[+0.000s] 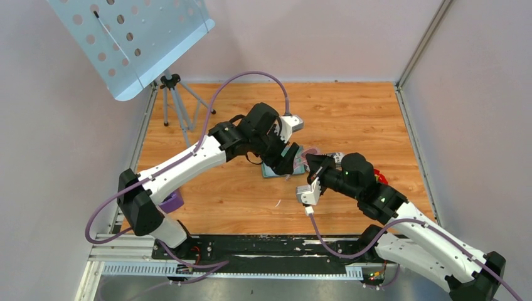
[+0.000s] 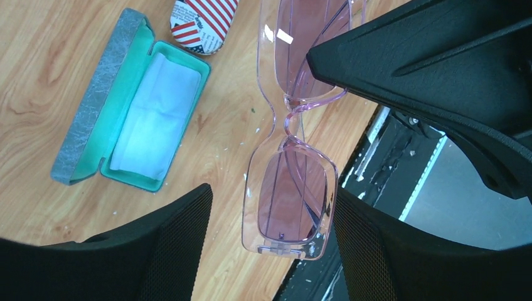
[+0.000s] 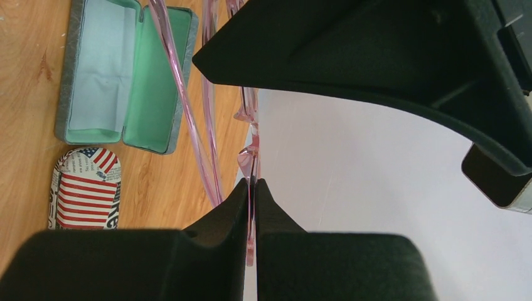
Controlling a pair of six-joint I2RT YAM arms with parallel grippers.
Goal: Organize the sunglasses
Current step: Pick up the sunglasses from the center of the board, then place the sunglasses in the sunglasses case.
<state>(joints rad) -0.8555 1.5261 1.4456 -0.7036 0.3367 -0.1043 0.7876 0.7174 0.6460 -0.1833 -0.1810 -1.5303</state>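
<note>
The sunglasses, with pink-purple lenses and a thin clear-purple frame, hang above the wooden table. My right gripper is shut on the edge of one lens, and the folded temples run away from it. My left gripper is open, its mesh-padded fingers standing on either side of the other lens. One finger is right at the lens edge; the other is apart from it. In the top view both grippers meet over the table's middle, around the sunglasses.
An open grey case with teal lining and a pale cloth inside lies on the table under the grippers. A shut flag-patterned case lies beside it. A perforated panel on a tripod stands at the back left. The table's black front rail is close.
</note>
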